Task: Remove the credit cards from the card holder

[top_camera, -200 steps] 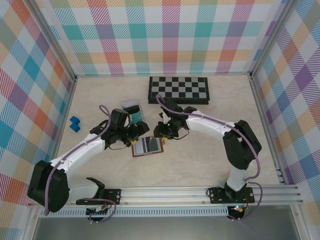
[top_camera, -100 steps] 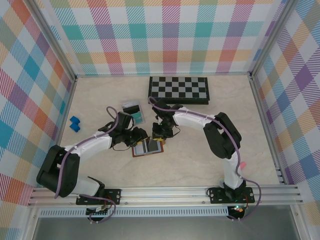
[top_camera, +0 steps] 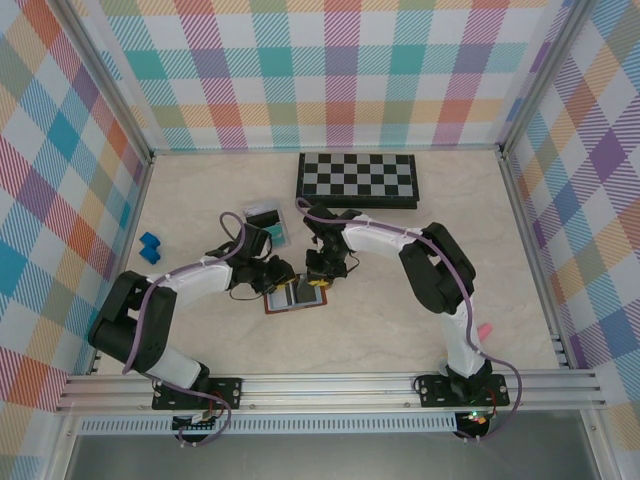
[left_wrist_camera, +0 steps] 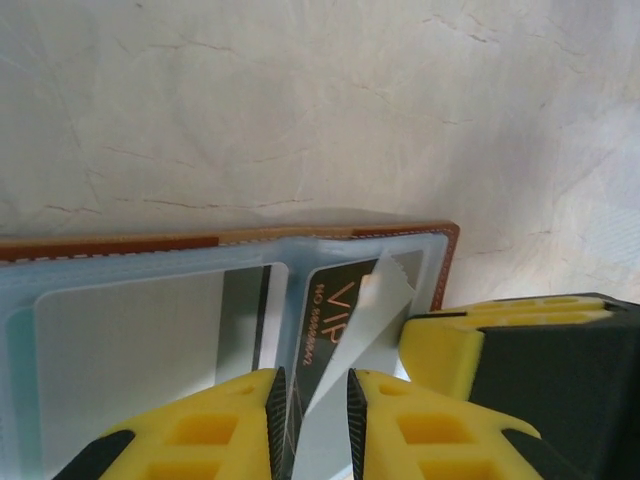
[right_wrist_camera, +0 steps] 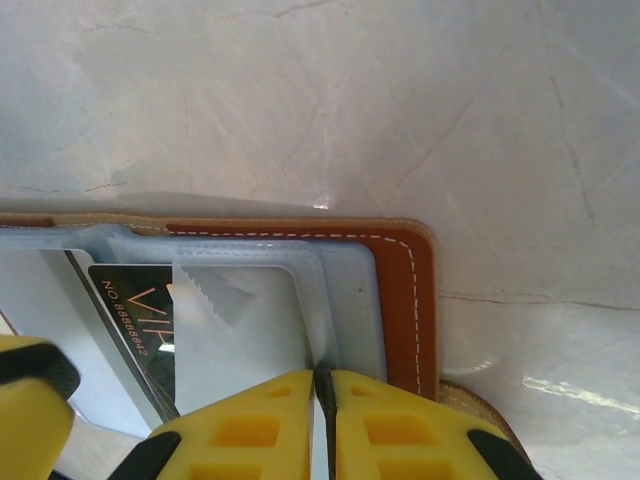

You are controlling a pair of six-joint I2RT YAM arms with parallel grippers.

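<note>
The card holder [left_wrist_camera: 100, 245] is lying open on the desk [left_wrist_camera: 300, 100]. The left tool [left_wrist_camera: 314, 385] is part open over the dark card [left_wrist_camera: 330, 300], and the right tool [right_wrist_camera: 322, 380] is clamping the holder's edge. That card is looking light, stiff and slick, best gripped by its exposed edge.

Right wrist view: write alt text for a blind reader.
The right gripper pinches the blue-grey lining edge of an open brown leather card holder lying on a pale marbled table. A dark, orange-lettered card sits in a clear pocket.
</note>
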